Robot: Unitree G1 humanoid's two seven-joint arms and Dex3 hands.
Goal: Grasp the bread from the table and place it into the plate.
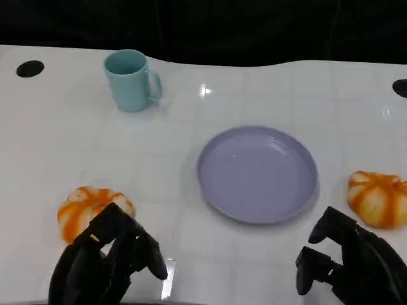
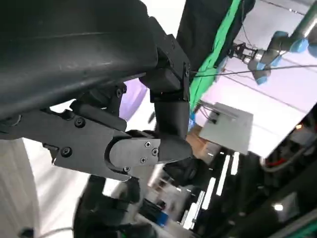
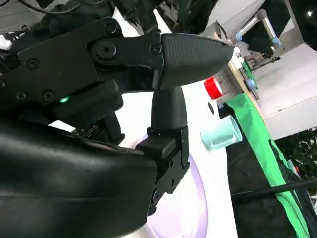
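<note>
Evidently reaching: left hand (image 1: 108,264) hovers empty, fingers nearly shut, beside the left bread (image 1: 89,211); plate (image 1: 257,173) bare; right hand (image 1: 350,264) empty, fingers nearly shut.

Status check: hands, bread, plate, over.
Both hands, left and right, nearly shut. Two breads on table. Plate empty, path clear.

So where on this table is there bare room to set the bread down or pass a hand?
The plate is bare inside. Open table lies between the mug and the plate, and between the left bread and the plate. It is crowded at the near edge: the left hand overlaps the left bread, and the right hand sits just below the right bread.
</note>
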